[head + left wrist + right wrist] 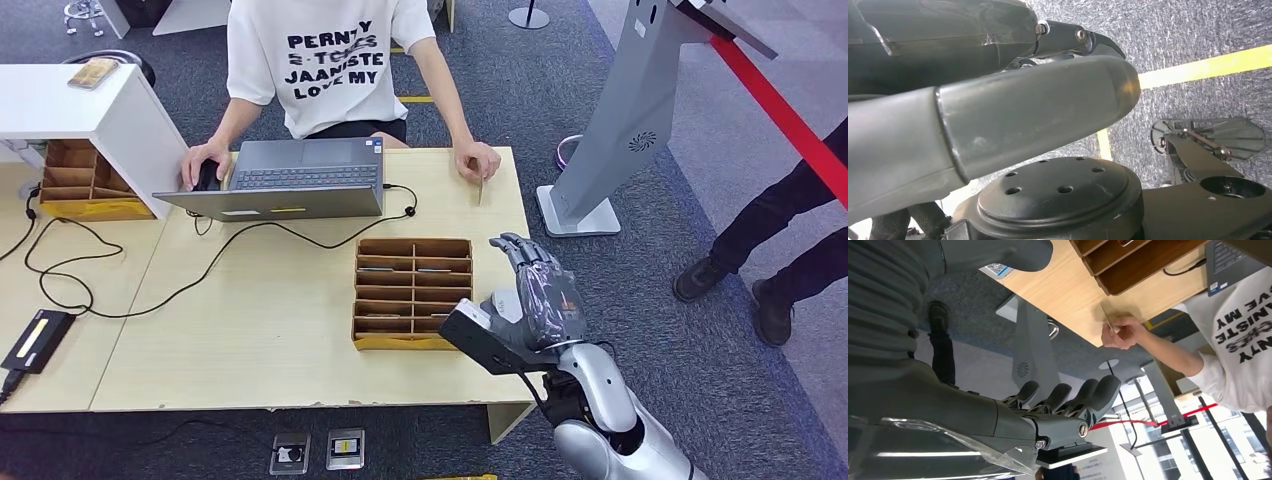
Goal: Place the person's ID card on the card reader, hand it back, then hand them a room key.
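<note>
The robot's silver, plastic-wrapped right hand (530,295) hovers at the near right edge of the pale wooden table (250,340), its dark fingers (1083,397) stretched out side by side and holding nothing. The left hand (998,115) appears in its own wrist view as a smooth grey thumb and a dark fingertip above grey carpet with yellow floor lines; it is released.

Just beside the right hand stands one brown cardboard slotted tray (412,292), rectangular, divided into two columns of narrow compartments, a few holding flat cards. At the near left edge lies one flat black box with a yellow strip (38,340), a thin black cable (120,300) looping across the table from it.

Further back sits one open grey laptop (290,180). A second brown cardboard divider box (85,180) stands at the far left under a white boxy shelf (80,100).

Across the table is one person in a white printed T-shirt (325,60). One of their hands rests on a black mouse (206,175); the other hand (478,160) holds the thin tan ID card (481,190) upright, its lower edge at the tabletop near the far right corner, well apart from the robot's hand.
</note>
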### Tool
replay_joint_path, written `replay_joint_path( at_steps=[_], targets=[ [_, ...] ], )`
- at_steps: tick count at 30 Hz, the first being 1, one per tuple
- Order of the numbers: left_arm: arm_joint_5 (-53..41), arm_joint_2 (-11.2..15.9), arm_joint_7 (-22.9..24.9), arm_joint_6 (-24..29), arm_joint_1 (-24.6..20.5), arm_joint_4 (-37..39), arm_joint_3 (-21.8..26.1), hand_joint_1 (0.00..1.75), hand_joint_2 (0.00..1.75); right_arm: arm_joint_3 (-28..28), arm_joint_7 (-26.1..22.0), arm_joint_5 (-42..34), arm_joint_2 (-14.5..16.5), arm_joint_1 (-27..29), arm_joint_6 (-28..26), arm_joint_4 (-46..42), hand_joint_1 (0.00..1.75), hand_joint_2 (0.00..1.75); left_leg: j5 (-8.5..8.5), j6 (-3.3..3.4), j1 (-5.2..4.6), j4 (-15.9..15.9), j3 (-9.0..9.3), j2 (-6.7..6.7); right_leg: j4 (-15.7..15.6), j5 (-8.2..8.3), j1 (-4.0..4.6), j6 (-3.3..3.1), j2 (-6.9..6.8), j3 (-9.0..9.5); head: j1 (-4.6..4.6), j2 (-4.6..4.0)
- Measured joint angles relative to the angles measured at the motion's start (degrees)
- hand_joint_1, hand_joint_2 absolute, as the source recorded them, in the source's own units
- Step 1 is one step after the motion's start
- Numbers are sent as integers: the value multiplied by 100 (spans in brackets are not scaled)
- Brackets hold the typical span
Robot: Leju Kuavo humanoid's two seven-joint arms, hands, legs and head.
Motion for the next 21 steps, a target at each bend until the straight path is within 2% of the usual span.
replay_joint_path(
  at_steps=[4, 9, 21],
  targets=[
    [-43, -29, -67, -85, 0, 91, 0, 0, 0, -19, 68, 156, -14, 143, 103, -90, 42, 175, 0, 0, 0, 0, 0, 0, 0, 0, 0, 0, -1, 0, 0, 0],
    [-85, -67, -123, -145, -2, 196, 0, 0, 0, -21, 108, 286, -19, 269, 174, -166, 34, 175, 0, 0, 0, 0, 0, 0, 0, 0, 0, 0, 0, 0, 0, 0],
    [-399, -180, -310, -486, -3, 527, -37, 0, 0, -72, 258, 890, -15, 683, 580, -345, 48, 175, 0, 0, 0, 0, -1, -1, 0, 0, 0, 0, -3, 1, -1, 0]
  ],
)
